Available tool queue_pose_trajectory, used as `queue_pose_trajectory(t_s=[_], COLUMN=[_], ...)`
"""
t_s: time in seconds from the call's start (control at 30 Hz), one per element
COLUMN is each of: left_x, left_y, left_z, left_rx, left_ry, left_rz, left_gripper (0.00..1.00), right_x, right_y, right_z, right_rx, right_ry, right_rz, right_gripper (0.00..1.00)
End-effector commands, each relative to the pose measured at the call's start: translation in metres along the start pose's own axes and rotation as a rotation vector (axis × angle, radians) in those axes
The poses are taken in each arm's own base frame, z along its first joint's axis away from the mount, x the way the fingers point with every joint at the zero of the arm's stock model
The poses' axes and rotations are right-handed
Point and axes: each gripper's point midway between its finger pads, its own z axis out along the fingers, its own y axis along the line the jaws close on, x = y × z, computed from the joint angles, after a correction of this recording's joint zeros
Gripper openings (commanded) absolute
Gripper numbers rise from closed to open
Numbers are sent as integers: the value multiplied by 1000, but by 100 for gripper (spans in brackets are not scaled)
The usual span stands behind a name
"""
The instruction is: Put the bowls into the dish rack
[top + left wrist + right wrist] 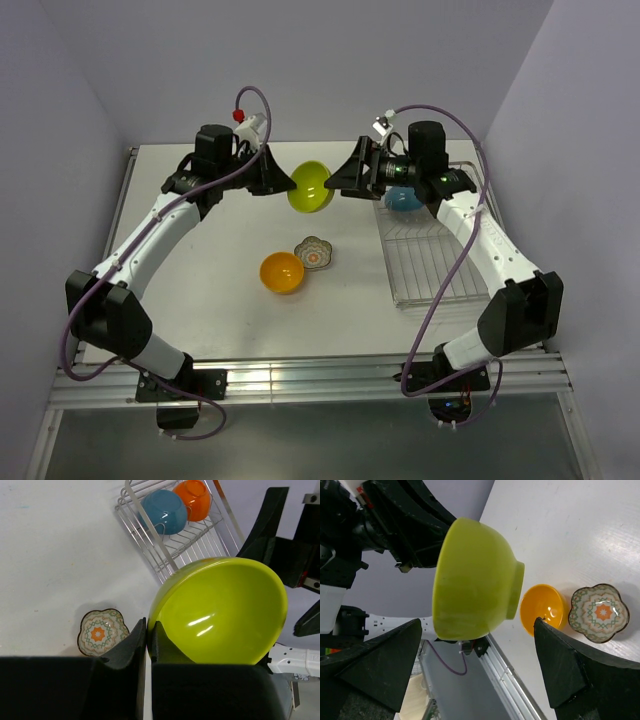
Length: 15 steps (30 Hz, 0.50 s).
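My left gripper (288,183) is shut on the rim of a lime-green bowl (310,186), holding it on edge in the air above the table. In the left wrist view its fingers (134,642) pinch the wall of that bowl (220,612). My right gripper (342,178) is open, facing the bowl from the right. Its fingers (565,665) stand wide on either side of the bowl (475,580) without touching it. A blue bowl (164,511) and an orange bowl (192,499) sit in the dish rack (432,262). Another orange bowl (282,272) and a floral dish (314,253) lie on the table.
The wire rack (172,547) stands on the right side of the white table (200,290), under my right arm. Its near half holds nothing. Grey walls close in the table on the left, the back and the right.
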Motion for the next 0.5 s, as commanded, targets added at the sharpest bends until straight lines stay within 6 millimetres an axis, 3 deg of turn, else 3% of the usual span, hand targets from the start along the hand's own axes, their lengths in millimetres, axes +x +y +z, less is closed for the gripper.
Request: queue_pose_trajectory(t_s=[0.0,0.2,0.47], left_x=[-22,-25,-22], left_y=[-26,-32,-38], left_z=[-11,-13,-15], left_rx=[78,106,141], left_ry=[-86,-93,-93], left_rz=[39,37,25], left_gripper=[0,0,0], right_x=[-8,3,3], right_y=[12,12,18], right_z=[6,14,19], right_rx=[-22,-48,-87], right_ry=[-22,22,42], right_rz=[-6,23,37], right_gripper=[100,100,100])
